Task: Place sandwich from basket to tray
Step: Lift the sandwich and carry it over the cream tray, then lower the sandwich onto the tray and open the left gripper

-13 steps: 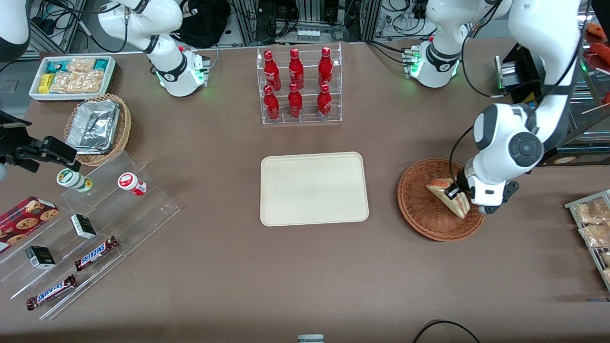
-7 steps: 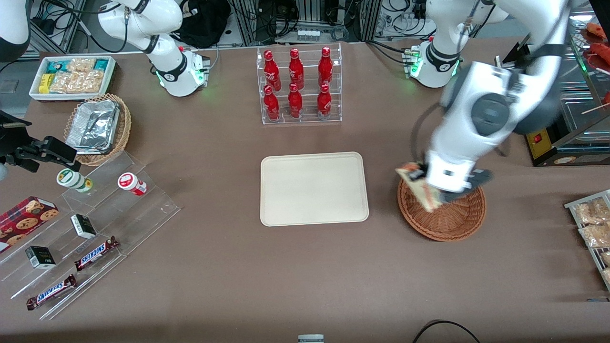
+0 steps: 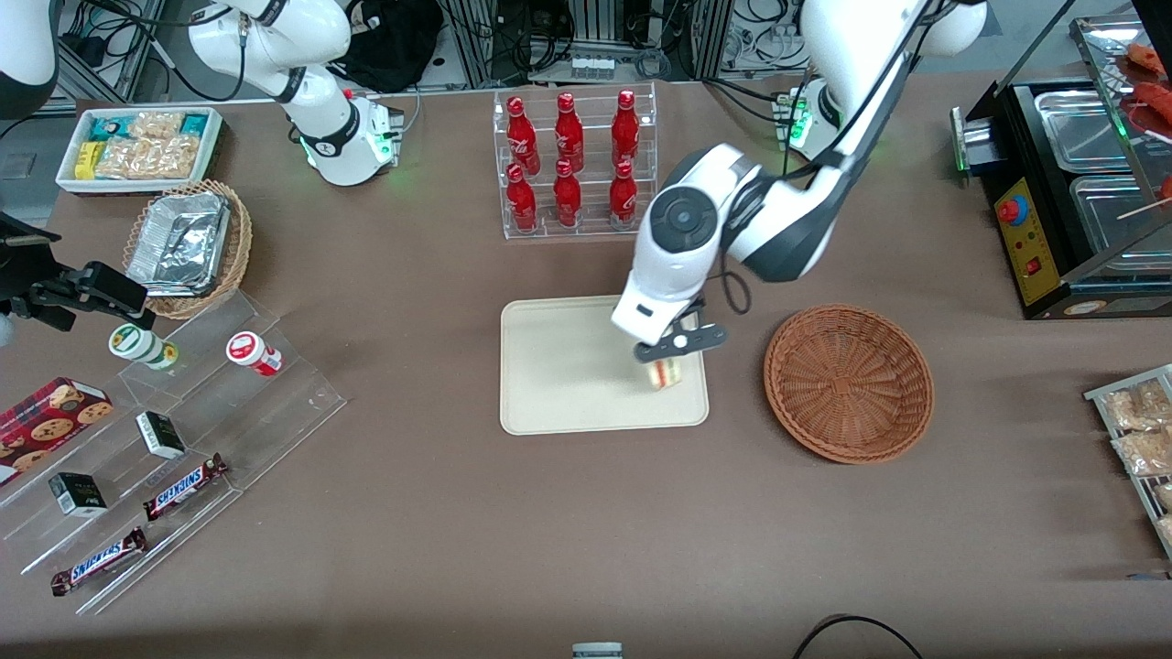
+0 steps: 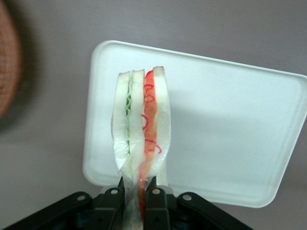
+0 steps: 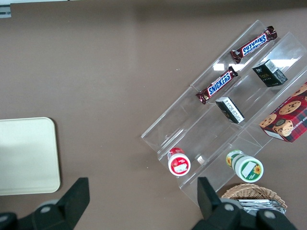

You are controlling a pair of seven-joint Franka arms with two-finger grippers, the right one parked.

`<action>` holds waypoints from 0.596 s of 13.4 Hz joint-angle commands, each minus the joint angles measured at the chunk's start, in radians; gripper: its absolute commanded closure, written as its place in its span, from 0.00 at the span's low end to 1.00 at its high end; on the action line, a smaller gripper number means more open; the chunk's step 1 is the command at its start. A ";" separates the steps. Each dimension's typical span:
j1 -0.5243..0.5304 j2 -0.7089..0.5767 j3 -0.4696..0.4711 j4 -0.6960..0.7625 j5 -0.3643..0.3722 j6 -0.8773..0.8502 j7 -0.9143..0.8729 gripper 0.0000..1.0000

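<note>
My left gripper is shut on the sandwich, a wrapped white-bread wedge with green and red-orange filling. It hangs above the cream tray, over the tray's end nearest the basket. The wrist hides most of the sandwich in the front view. The reddish-brown wicker basket sits beside the tray toward the working arm's end, with nothing in it.
A clear rack of red bottles stands farther from the front camera than the tray. Acrylic steps with candy bars and small jars, a tan basket of foil trays and a white snack bin lie toward the parked arm's end.
The gripper lifted the sandwich out of the basket and carried it sideways to above the tray. The basket now holds nothing.
</note>
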 commanded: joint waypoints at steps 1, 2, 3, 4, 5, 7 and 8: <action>-0.080 0.102 0.016 0.047 0.031 0.072 0.001 0.89; -0.085 0.124 0.015 0.047 0.089 0.106 0.006 0.89; -0.085 0.147 0.013 0.047 0.137 0.134 -0.005 0.88; -0.091 0.165 0.013 0.046 0.149 0.152 -0.005 0.88; -0.106 0.179 0.013 0.046 0.151 0.172 -0.005 0.88; -0.117 0.196 0.013 0.046 0.153 0.189 -0.003 0.88; -0.120 0.198 0.013 0.044 0.154 0.206 -0.003 0.87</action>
